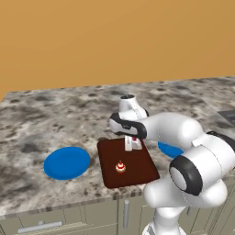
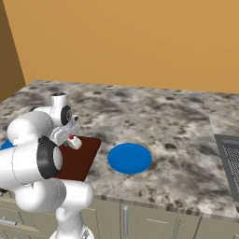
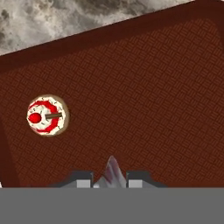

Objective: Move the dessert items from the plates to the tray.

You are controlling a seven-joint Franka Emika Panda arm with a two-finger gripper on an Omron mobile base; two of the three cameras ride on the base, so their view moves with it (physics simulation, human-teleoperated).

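The jaws [image 1: 133,148], pinched on the white cake wedge with its red cherry [image 1: 134,143], hover above the flat dark brown tray [image 1: 137,172], so the robot should lower gently, well clear of the small white-and-red cupcake [image 3: 46,116] off to one side.

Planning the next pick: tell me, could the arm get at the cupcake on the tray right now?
Probably not yet: the gripper is shut on the cake wedge. Otherwise the cupcake sits unblocked on the tray.
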